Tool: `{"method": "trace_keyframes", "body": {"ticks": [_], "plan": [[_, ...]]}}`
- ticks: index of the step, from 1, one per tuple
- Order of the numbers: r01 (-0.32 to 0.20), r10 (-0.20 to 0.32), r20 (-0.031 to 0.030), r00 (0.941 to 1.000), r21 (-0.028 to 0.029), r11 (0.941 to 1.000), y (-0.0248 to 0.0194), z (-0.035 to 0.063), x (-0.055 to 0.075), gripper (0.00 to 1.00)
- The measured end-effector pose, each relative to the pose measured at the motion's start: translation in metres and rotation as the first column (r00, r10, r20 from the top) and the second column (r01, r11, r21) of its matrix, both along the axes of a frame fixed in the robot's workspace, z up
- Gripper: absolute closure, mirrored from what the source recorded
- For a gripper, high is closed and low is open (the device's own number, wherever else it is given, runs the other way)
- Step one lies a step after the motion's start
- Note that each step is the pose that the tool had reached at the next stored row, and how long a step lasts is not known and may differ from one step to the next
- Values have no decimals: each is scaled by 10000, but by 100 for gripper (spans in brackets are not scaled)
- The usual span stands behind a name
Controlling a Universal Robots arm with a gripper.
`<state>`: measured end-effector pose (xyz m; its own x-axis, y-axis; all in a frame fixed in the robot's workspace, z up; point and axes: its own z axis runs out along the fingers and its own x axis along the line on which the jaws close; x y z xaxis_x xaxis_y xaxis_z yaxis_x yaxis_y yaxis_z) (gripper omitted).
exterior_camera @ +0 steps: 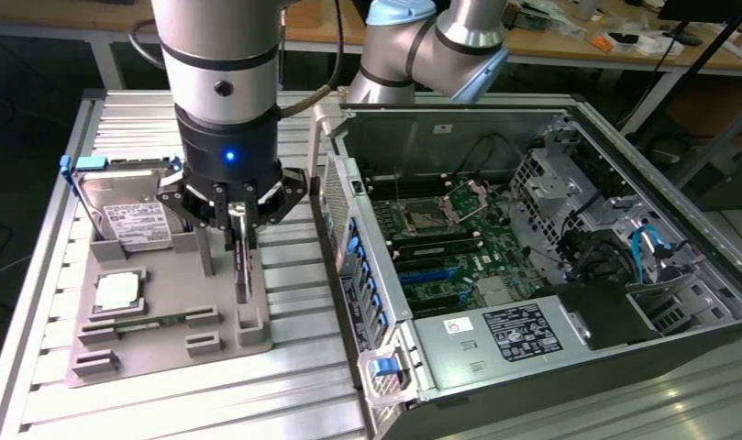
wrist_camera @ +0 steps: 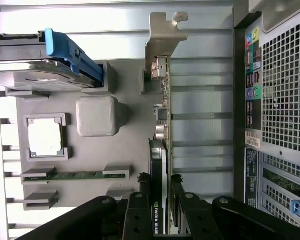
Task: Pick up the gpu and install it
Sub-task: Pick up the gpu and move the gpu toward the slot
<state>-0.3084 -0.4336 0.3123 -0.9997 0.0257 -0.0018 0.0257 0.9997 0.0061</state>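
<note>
On the bench, the gray tray holds a memory stick, a chip and, farther back, a hard drive. The gpu hangs on edge just above the tray's side facing the open computer case, across a bare strip of bench, with the pincer clamped on it.

A grey holder tray is lying on a slatted metal table. A silver hard drive in a blue frame is standing on edge at one end of the tray. A square processor chip is sitting flat in its pocket, and near it a narrow green memory stick is lying in its slot. To the exterior view's right, an open computer case is lying on its side, showing its motherboard, power supply and blue cables.
</note>
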Motion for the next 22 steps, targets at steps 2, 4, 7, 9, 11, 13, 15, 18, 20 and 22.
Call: {"method": "trace_keyframes", "body": {"ticks": [2, 4, 7, 9, 11, 13, 15, 18, 20, 22], "plan": [[0, 0, 1, 10000, 1, 10000, 0, 60, 0, 73], [0, 0, -1, 10000, 1, 10000, 0, 118, 0, 73], [0, 0, -1, 10000, 0, 10000, 0, 216, 0, 73], [0, 0, -3, 10000, 0, 10000, 0, 272, 0, 73], [0, 0, -3, 10000, 1, 10000, 0, 332, 0, 73], [0, 0, -4, 10000, 0, 10000, 0, 388, 0, 73], [0, 0, -4, 10000, 1, 10000, 0, 448, 0, 73], [0, 0, -5, 10000, 0, 10000, 0, 534, 0, 73], [0, 0, -6, 10000, 1, 10000, 0, 594, 0, 73], [0, 0, -7, 10000, 1, 10000, 0, 668, 0, 73]]}}
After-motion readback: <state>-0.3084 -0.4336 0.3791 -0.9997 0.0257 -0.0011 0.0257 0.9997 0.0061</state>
